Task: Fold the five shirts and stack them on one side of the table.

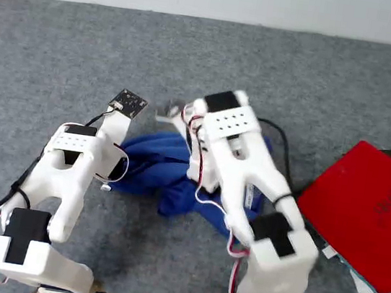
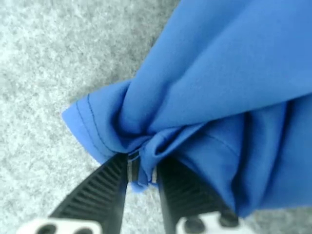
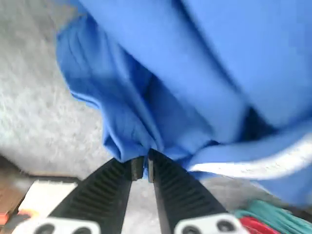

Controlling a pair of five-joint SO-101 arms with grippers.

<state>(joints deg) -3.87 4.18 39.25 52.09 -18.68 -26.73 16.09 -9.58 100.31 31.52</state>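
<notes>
Grip on the blue shirt (image 1: pixel 155 166), which lies bunched on the table (image 1: pixel 63 48) between the two arms. The left gripper (image 2: pixel 142 175) pinches a gathered fold at the hem; the right gripper (image 3: pixel 145 168) is pressed together on another bunched edge. The step appears to be spreading. Both pinches should hold firm and draw apart evenly, keeping low, so the cloth flattens without twisting. A folded red shirt (image 1: pixel 368 211) lies well apart.

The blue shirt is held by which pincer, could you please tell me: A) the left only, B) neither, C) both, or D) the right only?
C: the left pincer and the right pincer are each shut on a fold of the blue shirt.
</notes>
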